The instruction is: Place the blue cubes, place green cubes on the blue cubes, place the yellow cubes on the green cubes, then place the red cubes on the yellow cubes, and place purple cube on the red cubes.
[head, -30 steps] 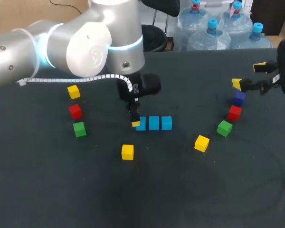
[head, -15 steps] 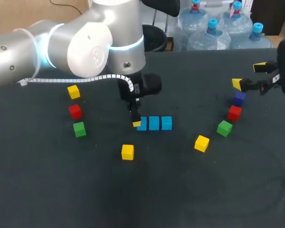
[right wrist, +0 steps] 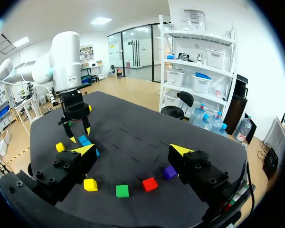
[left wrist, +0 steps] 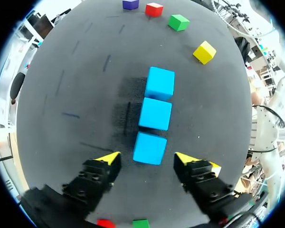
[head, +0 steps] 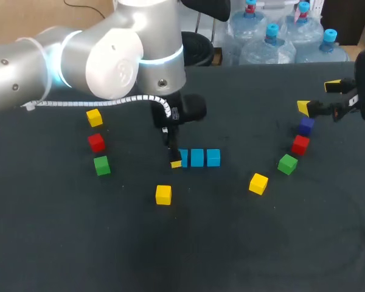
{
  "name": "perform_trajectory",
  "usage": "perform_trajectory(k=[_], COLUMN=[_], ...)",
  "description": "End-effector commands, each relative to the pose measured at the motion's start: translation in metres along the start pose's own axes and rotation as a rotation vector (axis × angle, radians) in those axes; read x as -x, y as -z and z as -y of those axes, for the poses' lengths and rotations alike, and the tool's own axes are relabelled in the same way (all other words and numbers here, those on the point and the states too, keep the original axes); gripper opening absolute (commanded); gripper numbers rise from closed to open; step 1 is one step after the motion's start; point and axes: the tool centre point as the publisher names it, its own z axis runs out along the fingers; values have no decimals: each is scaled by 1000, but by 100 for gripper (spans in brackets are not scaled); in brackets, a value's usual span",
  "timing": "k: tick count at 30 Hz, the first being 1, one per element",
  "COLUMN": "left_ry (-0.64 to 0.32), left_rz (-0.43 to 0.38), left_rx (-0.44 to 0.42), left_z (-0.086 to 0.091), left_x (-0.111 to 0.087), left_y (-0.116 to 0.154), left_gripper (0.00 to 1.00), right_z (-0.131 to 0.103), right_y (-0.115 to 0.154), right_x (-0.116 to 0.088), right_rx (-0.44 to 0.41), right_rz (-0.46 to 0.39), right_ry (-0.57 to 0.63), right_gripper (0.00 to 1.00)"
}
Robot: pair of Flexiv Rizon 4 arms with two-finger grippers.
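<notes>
Three blue cubes [head: 198, 157] — left fingers [left wrist: 109, 159] spread, seemingly astride one; right fingers [right wrist: 83, 150] spread, empty.

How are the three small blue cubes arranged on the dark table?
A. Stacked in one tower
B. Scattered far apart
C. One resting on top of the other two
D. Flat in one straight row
D: the three blue cubes lie flat on the table in a single straight line, with none resting on another.

Three blue cubes [head: 198, 157] sit flat in a close row, with other coloured cubes [head: 101, 165] scattered singly on both sides.
</notes>
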Motion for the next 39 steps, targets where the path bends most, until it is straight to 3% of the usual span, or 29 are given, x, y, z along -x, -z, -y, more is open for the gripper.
perform_trajectory(k=[1,12,20,25,29,32,39], left_ry=[4,93,104,178,320,440,580], left_rz=[0,91,159,302,447,582,836], left_rx=[1,36,11,44,78,70,176], left_z=[-2,-12,0,2,0,0,7], left_x=[0,-8,-29,-41,-57,-67,-85], left_y=[1,28,60,93,113,121,130], left_gripper=[100,100,100,100,100,100,100], right_z=[-1,-1,-1,-1,-1,-1,-1], right_y=[1,1,1,1,1,1,1], right_x=[0,0,0,0,0,0,0], right_rx=[-5,-5,-5,-5,-5,-5,-5], right_rz=[-3,-3,-3,-3,-3,-3,-3], right_ry=[0,0,0,0,0,0,0], right_gripper=[100,100,100,100,100,100,100])
